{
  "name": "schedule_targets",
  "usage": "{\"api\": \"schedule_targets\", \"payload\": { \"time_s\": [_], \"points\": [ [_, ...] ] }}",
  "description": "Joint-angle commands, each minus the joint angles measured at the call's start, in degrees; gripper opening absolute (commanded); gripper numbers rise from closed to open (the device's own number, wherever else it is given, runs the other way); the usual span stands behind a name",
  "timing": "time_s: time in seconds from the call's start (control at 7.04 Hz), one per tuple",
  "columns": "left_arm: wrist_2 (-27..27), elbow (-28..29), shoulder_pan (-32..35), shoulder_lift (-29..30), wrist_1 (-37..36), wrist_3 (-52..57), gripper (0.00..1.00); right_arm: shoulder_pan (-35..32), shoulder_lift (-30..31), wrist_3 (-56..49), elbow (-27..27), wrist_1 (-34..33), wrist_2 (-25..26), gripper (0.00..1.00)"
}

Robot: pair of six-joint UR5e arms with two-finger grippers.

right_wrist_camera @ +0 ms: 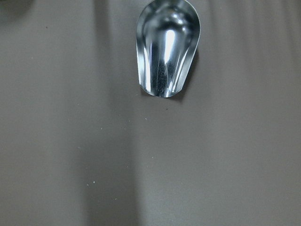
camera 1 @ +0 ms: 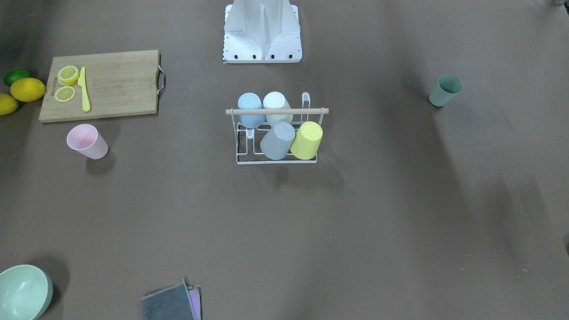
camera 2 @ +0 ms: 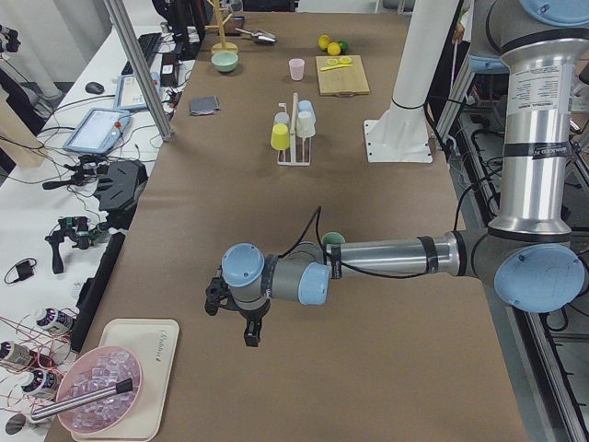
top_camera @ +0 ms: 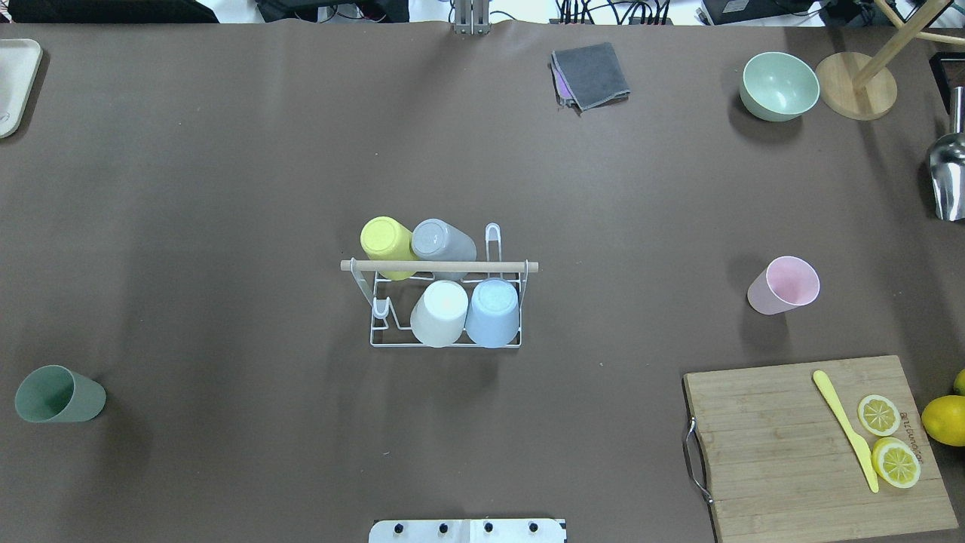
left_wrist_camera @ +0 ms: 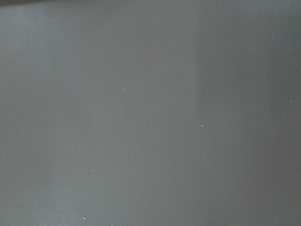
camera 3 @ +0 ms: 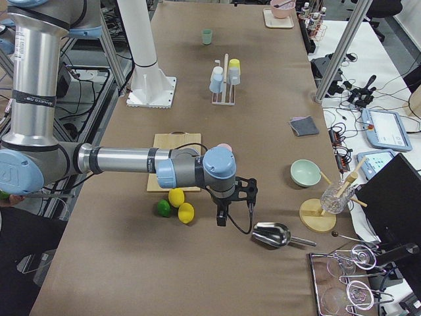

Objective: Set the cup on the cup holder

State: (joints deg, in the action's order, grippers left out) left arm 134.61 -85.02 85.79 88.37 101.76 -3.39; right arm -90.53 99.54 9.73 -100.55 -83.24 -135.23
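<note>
Brown paper covers the long table (top_camera: 226,188), and the cup holder (top_camera: 452,265) stands near its middle, in front of the robot's base. Four cups sit upside down on its prongs: a yellow cup (top_camera: 386,240) and a grey cup (top_camera: 441,240) in the far row, a white cup (top_camera: 441,309) and a blue cup (top_camera: 494,309) in the near row. One prong in each row is bare. Two cups stand loose with their mouths up, well apart from the holder: a pink cup (top_camera: 784,285) on the robot's right, near the cutting board (top_camera: 784,452), and a green cup (top_camera: 59,394) far out on its left. The left gripper (camera 2: 250,331) hangs low over bare table at the left end, pointing down. The right gripper (camera 3: 222,217) hangs at the other end, just beside a metal scoop (right_wrist_camera: 168,47). Only the side views show either gripper, and the fingers of both are wide apart.
</note>
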Motion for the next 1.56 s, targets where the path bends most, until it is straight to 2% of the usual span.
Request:
{"api": "schedule_targets", "payload": {
  "time_s": [0.0, 0.28, 0.57, 0.85, 1.14, 1.42],
  "points": [
    [0.0, 0.4, 0.0, 0.0, -0.1, 0.1, 0.98, -0.1, 0.4, -0.2, -0.1, 0.0, 0.6, 0.98],
    [-0.3, 0.7, 0.0, 0.4, -0.9, 0.0, 0.98, -0.1, 0.3, -0.2, -0.4, -0.1, 0.6, 0.98],
    [-1.4, -2.1, 0.1, 0.7, -5.1, 0.0, 0.98, 0.2, -0.2, -0.2, -0.3, -0.2, 0.6, 0.98],
    [-0.9, -3.5, 0.2, 0.4, -5.0, 0.0, 0.98, 0.7, -0.4, 0.0, -0.3, -0.5, -0.1, 0.98],
    [-1.0, -3.2, 0.1, 0.7, -4.6, 0.0, 0.98, 1.7, -3.8, 0.3, -0.9, -6.8, -0.3, 0.97],
    [-1.0, -3.0, 0.1, 2.7, -4.6, -0.2, 0.98, 4.3, -11.2, 0.6, -0.4, -18.9, -0.7, 0.94]
  ]
}}
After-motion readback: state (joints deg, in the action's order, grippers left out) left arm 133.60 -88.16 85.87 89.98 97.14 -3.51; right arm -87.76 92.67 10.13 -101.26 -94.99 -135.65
